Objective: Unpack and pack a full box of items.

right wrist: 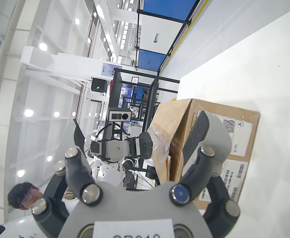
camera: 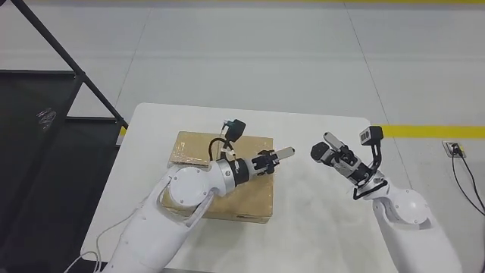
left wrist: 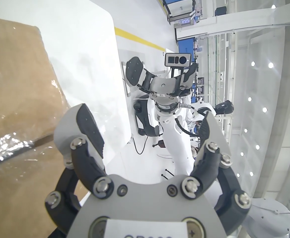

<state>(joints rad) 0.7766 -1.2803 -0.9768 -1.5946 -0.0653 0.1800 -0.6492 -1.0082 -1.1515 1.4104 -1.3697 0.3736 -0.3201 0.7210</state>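
Found left gripper (camera: 284, 153) spread and empty above the right edge of the cardboard box (camera: 246, 197); right gripper (camera: 321, 145) likewise spread, nearby over the table (camera: 318, 220). Judged box stiff, probably heavy if full; best gripped at taped flap edges. Lay flat on table's left half, near-square, long axis unclear, labelled side toward right gripper.

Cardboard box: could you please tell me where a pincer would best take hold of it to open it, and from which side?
Probably the top flap of the cardboard box, at its end facing the right pincer. There the edge appears slightly lifted, with crinkled tape over it, leaving a lip to pinch. Come in sideways from that side, one finger under, one above.
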